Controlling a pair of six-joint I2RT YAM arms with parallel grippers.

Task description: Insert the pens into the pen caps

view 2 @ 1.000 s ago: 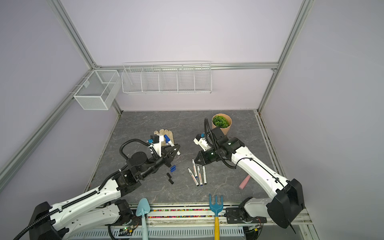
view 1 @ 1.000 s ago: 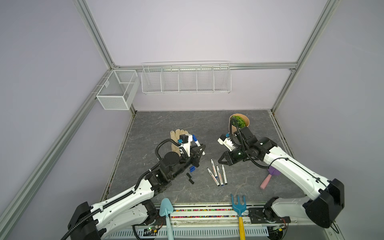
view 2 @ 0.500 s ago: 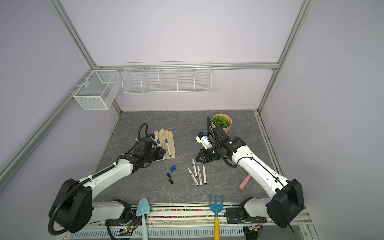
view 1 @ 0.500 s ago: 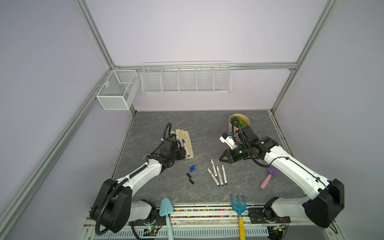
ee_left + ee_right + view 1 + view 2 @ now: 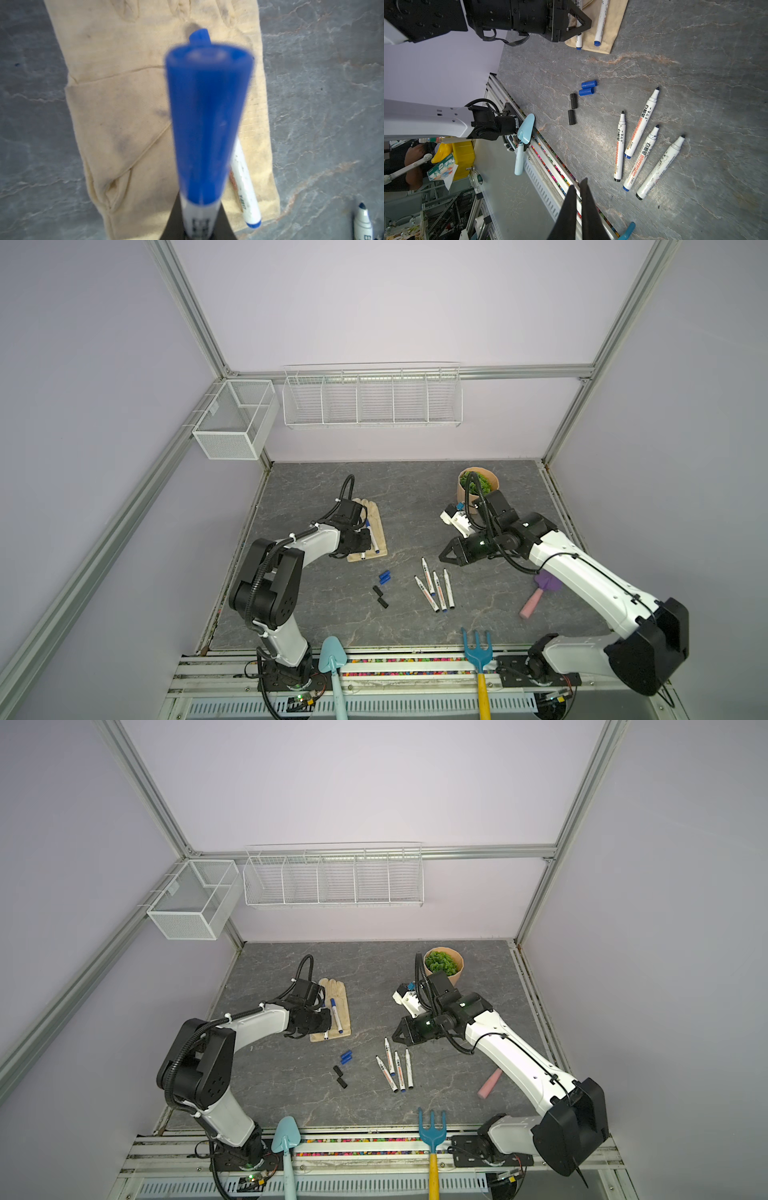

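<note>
One pot (image 5: pixel 456 977) holding green plant (image 5: pixel 441 963), four loose pens (image 5: pixel 398 1071)

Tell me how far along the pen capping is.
Done: one capped pen lies on the glove. In hand: the left fingers are shut on a second pen with its blue cap on, over the glove. Left: four bare pens, two blue caps and two black caps lie loose on the table; the right fingers are shut and empty.

Light was soft, bright and even, shadows barely there; the capped pen (image 5: pixel 207 124) loomed badly blurred against the left wrist lens.
</note>
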